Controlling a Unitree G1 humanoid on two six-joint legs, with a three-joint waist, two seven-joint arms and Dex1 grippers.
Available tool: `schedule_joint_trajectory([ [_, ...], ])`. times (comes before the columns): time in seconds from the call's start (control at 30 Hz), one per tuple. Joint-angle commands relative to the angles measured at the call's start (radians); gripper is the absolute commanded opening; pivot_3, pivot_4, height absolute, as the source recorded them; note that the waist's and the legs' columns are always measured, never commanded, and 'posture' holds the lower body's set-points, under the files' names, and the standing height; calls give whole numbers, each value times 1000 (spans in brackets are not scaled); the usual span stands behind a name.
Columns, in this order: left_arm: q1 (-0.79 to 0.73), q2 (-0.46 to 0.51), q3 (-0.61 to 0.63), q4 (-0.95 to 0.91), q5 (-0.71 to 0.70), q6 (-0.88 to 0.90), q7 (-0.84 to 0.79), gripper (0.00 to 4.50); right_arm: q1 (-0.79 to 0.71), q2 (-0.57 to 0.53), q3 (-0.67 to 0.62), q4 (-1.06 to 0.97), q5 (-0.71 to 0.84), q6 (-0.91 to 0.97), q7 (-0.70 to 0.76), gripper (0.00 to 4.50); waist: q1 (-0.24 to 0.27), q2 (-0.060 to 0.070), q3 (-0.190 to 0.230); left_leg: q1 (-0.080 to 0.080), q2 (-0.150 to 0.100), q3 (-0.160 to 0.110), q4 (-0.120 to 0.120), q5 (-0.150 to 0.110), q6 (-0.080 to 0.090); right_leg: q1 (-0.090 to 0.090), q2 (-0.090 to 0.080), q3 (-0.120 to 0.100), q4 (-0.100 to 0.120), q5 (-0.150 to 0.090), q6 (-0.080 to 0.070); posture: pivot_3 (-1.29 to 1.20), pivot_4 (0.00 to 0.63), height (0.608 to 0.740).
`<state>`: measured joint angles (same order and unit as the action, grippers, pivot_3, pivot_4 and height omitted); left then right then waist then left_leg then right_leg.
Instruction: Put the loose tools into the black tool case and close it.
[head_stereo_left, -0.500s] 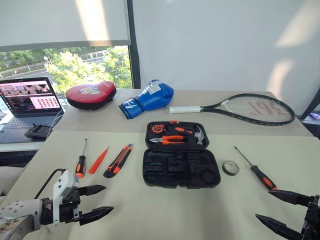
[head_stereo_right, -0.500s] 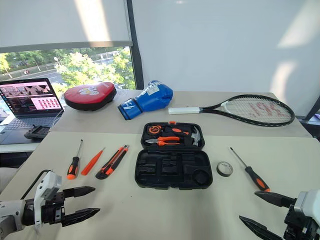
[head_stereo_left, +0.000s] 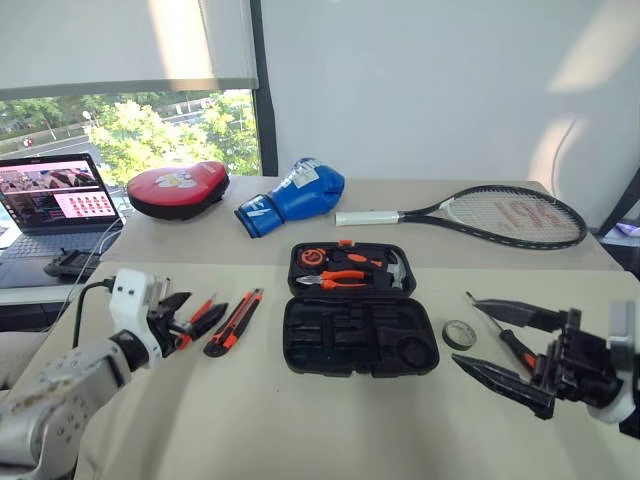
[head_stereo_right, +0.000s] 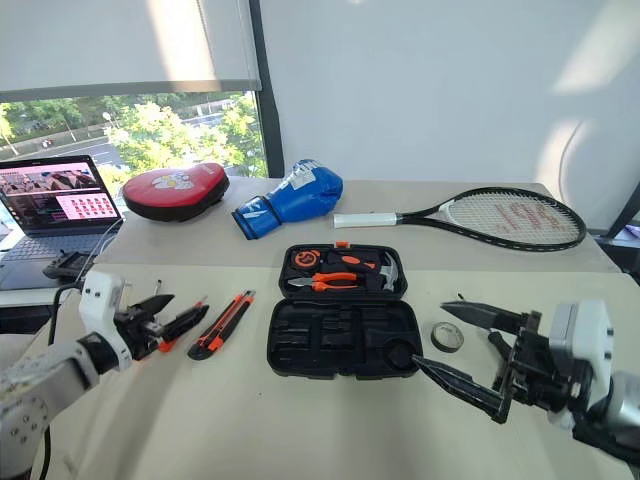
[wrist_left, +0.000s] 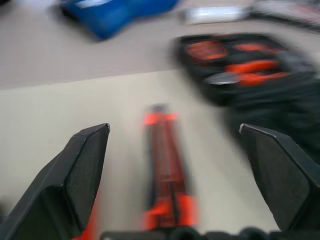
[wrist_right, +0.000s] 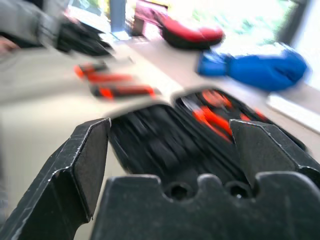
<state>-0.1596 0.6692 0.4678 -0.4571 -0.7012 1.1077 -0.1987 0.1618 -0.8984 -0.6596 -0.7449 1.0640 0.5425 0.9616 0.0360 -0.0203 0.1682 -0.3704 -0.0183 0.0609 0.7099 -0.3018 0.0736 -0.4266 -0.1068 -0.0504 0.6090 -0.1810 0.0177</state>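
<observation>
- Take the black tool case (head_stereo_left: 360, 308) as your landmark: it lies open and flat on the beige table (head_stereo_left: 300, 420), lid half away from you, with pliers (head_stereo_left: 338, 279), a hammer (head_stereo_left: 396, 270) and a round tape measure (head_stereo_left: 314, 257) seated in it. The near half shows bare recesses.
- Your left gripper (head_stereo_left: 192, 314) hovers well to the left of the case, fingers spread apart and holding nothing.
- Just left of the case you find the orange-black utility knife (head_stereo_left: 235, 321) lying on the table; in the left wrist view it sits between the spread fingers (wrist_left: 80, 175), but you cannot tell from that view whether they touch it.
- Further left of the case, the slim orange tool (head_stereo_right: 186, 317) and one screwdriver (head_stereo_right: 157, 290) are largely hidden behind your left gripper.
- Just right of the case lies the small grey tape roll (head_stereo_left: 460, 334), flat on the table.
- Further right of the case, the second screwdriver (head_stereo_left: 514, 346) lies partly behind your right gripper.
- Your right gripper (head_stereo_left: 497, 348) hangs to the right of the case, its fingers wide apart and empty, pointing towards the case.
- Beyond the case you see a blue boxing glove (head_stereo_left: 293, 196), a red pad (head_stereo_left: 178, 189), a tennis racket (head_stereo_left: 480, 215) and, far left, a laptop (head_stereo_left: 55, 205).
</observation>
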Motion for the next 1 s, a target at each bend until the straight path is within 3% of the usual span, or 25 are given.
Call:
schedule_joint_trajectory([
  [0.03,-68,34,70,52,58,225,132,4500,-45,-58,-11,-1,111,23,45,4411,1,-3,0,0,0,0,0,0,0,0,0,0,0,0,0,0,150,740],
  [0.2,-98,27,44,117,92,297,129,4500,-86,-107,-10,-6,155,48,2,4411,6,-4,0,-2,-3,0,0,-2,0,0,-5,-1,-2,-2,3,0,150,740],
  [0.3,-100,23,-1,162,98,290,88,3806,-126,-142,-2,-25,203,71,-70,4500,8,-5,0,-3,-3,0,0,-6,-8,-1,-8,-1,-2,-2,3,0,150,740],
  [0.57,-106,16,-18,190,120,263,33,942,-95,-155,-46,-43,224,99,-105,4500,4,-5,0,-3,-1,0,0,-7,-12,-3,-8,0,0,-3,1,0,150,740],
  [0.7,-111,5,-5,197,129,221,10,897,-45,-131,-74,-43,192,88,-69,4500,5,-5,0,-3,-1,0,0,-7,-12,-3,-8,0,0,-3,1,0,150,740],
  [0.83,-155,-12,9,137,117,-1,-73,897,-1,-94,-95,-51,159,73,-56,4500,9,-5,0,-4,-1,0,0,-7,-12,-4,-9,0,0,-3,1,0,150,740],
  [0.93,-204,-21,-47,67,43,-111,-221,897,36,-53,-109,-78,145,63,-76,4500,13,-7,-1,-12,-1,0,2,-7,-12,-10,-9,0,0,-2,0,0,150,740],
  [1.0,-247,45,-168,47,-28,-103,-434,897,89,-14,-129,-105,118,58,-86,4500,15,-7,-1,-16,-2,-1,3,-7,-12,-13,-9,-1,0,-1,0,0,150,740],
])
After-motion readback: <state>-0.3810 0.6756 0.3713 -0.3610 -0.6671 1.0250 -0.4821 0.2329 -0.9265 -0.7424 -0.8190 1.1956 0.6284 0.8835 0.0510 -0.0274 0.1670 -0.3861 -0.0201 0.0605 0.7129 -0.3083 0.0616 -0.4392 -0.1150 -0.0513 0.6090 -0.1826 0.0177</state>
